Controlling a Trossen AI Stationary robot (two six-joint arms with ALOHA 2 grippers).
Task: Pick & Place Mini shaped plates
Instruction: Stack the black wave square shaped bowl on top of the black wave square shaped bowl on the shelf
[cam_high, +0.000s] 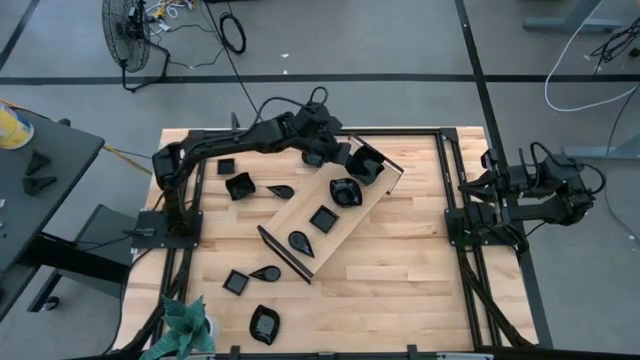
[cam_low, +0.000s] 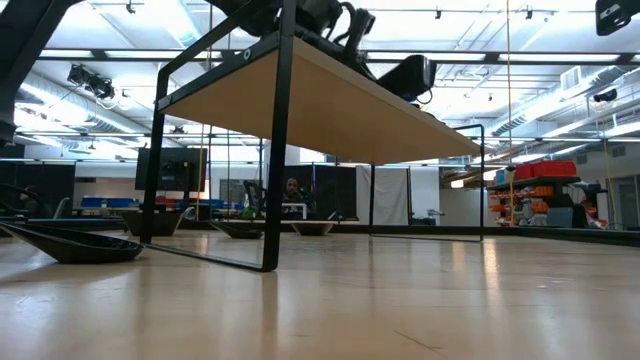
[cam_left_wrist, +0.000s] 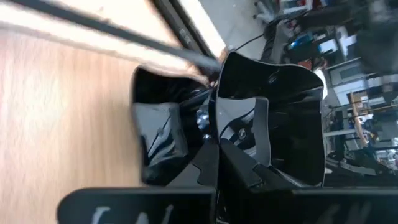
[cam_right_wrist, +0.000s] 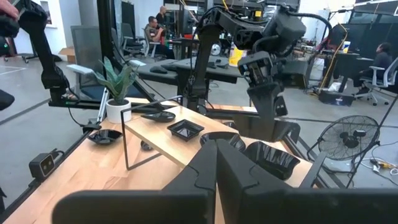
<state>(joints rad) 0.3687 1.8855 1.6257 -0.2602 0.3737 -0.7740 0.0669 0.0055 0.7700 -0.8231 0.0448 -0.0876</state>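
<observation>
Now | left gripper (cam_high: 362, 160) clamps plate (cam_high: 368, 163) | over tray (cam_high: 300, 210) end | fan (cam_high: 128, 32) behind

Light is bright and even over the tabletop (cam_high: 400, 260) in the high view, with only faint shadows beside the tray (cam_high: 330, 215). In the low view, ceiling strip lights (cam_low: 200, 30) glare white above the tray, whose underside stays well lit, and the nearest wood grain is soft. The left wrist view is blurred in the background; white highlights streak the glossy black plate (cam_left_wrist: 273, 118). In the right wrist view, the near dark fingers (cam_right_wrist: 217, 186) are out of focus.
</observation>
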